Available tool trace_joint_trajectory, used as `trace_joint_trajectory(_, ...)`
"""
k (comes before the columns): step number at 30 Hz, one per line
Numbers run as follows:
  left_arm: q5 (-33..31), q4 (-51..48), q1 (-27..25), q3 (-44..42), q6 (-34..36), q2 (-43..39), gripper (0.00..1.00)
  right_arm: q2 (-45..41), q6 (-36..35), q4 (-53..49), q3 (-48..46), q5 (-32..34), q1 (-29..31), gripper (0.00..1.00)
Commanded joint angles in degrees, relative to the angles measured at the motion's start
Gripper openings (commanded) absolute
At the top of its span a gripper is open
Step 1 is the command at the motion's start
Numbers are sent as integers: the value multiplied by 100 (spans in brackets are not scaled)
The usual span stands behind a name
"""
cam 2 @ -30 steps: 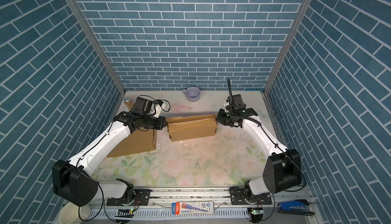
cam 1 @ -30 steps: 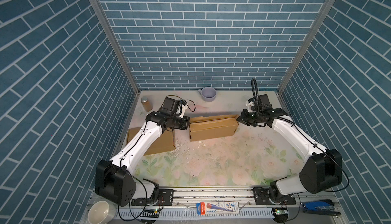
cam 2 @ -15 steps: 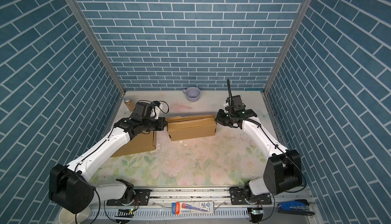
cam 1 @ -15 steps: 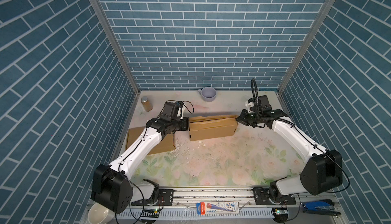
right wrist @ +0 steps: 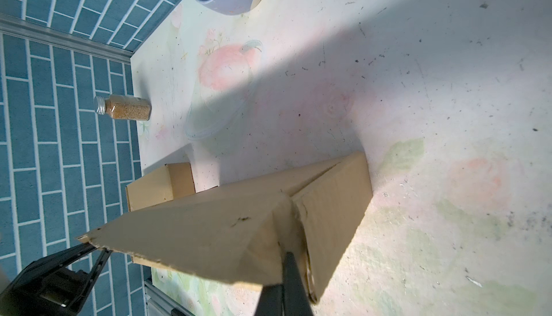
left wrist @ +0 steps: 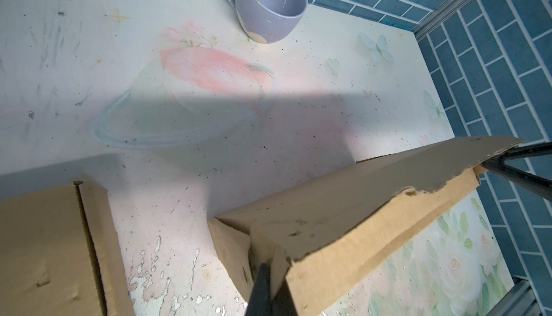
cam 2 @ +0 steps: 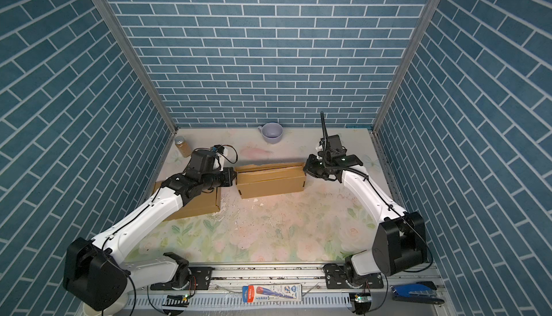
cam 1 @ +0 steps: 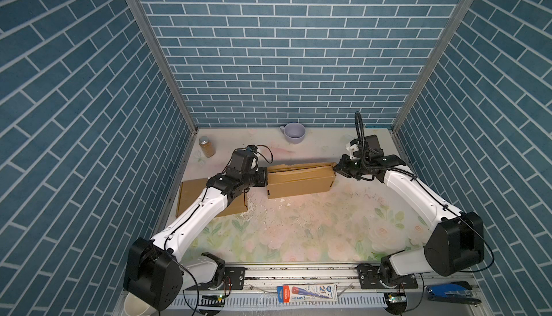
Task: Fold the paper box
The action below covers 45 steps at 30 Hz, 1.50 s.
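Note:
A long brown paper box [cam 1: 300,180] [cam 2: 270,181] lies across the middle of the table, its top flaps folded over with a ragged edge. My left gripper [cam 1: 264,177] [cam 2: 233,177] is shut, its tip pressed into the folded flaps at the box's left end [left wrist: 270,269]. My right gripper [cam 1: 336,168] [cam 2: 305,169] is also shut, its tip pushed into the flap seam at the box's right end [right wrist: 288,257]. Each wrist view looks along the box [left wrist: 358,210] [right wrist: 209,234] to the other gripper at the far end.
A second brown cardboard box [cam 1: 209,198] [cam 2: 191,207] lies flat under my left arm by the left wall. A lilac mug [cam 1: 294,132] stands at the back wall, a spice jar [cam 1: 206,146] in the back left corner. A blue stapler [cam 1: 448,293] lies beyond the front rail.
My left arm's wrist has turned and settled lower against the box's left end. The box and the right arm have stayed put.

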Motion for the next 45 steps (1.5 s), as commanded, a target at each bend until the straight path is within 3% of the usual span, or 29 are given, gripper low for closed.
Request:
trace_joint_trajectory(1, -187, -52, -85, -172, -148, 10, 0, 1, 284, -433, -306, 198, 46, 0)
trace_joint_trajectory(11, -476, 319, -118, -734, -132, -16, 0, -34, 294, -413, -305, 153, 45, 0)
trace_joint_trajectory(21, -578, 539, -123, -976, -108, -10, 0, 3, 68, -651, 38, -349, 12, 0)
trace_joint_trajectory(24, -608, 561, -120, -992, -87, 33, 0, -29, -124, -771, 137, -585, -87, 6)
trace_joint_trajectory(30, -643, 487, -120, -962, -17, 57, 0, -148, -778, -1238, 462, -1068, -533, 29)
trace_joint_trajectory(33, -610, 478, -120, -939, -16, 66, 0, -175, -1378, -1660, 851, -1033, -622, 41)
trace_joint_trajectory(37, -590, 485, -123, -876, -13, 86, 0, -323, -2628, -2127, 1443, -73, -480, 61)
trace_joint_trajectory(40, -582, 485, -120, -834, 9, 130, 0, -608, -3913, -1868, 1402, 1171, 123, 71)
trace_joint_trajectory(45, -582, 487, -171, -779, 24, 236, 0, -606, -6103, -1364, 1294, 2192, 1134, 84)
